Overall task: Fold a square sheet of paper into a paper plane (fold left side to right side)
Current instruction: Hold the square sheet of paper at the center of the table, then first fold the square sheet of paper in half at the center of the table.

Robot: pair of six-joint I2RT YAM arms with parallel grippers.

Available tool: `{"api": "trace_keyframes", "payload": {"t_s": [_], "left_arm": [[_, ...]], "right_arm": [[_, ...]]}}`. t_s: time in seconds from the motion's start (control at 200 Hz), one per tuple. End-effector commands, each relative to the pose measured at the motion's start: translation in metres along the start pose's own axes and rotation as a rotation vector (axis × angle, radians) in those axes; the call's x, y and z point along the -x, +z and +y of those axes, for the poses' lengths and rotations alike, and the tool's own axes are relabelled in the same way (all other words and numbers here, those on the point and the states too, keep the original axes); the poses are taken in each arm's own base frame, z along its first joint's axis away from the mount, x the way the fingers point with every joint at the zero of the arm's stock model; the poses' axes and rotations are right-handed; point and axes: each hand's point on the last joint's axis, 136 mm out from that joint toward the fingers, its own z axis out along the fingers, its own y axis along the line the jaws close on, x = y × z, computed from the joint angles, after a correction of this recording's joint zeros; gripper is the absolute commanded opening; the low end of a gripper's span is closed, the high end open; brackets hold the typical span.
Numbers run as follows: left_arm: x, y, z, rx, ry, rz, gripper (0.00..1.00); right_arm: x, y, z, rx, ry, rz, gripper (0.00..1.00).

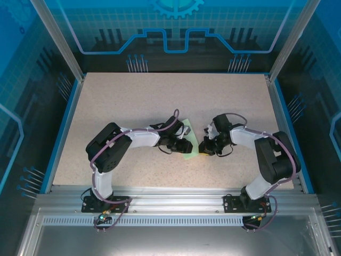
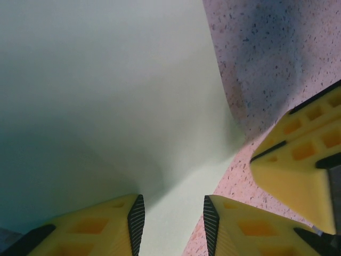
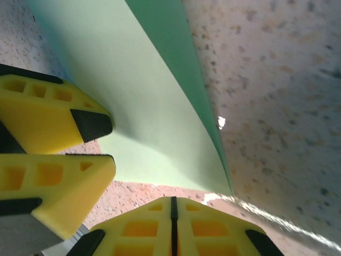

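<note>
While the square sheet of paper curls off the counter, the left claw straddles its lifted edge, jaws parted; the right claw, closed tight, is moving beside it.

Robot lab enclosure, blue circuit-print wall panels, aluminium frame posts, speckled tabletop, slotted mounting rail.

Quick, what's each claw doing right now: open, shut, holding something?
Left gripper: open, the green paper running between its spread fingers.
Right gripper: shut, tips at the green paper's edge, no clear grip.
</note>
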Motion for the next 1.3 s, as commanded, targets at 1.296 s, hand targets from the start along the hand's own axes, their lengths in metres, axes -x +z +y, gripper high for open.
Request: {"api": "trace_keyframes", "payload": {"t_s": [1.296], "left_arm": [[0.023, -0.002, 0.032, 0.133, -0.01, -0.002, 0.46]], "right_arm": [[-0.008, 0.027, -0.055, -0.245, 0.055, 0.089, 0.05]]}}
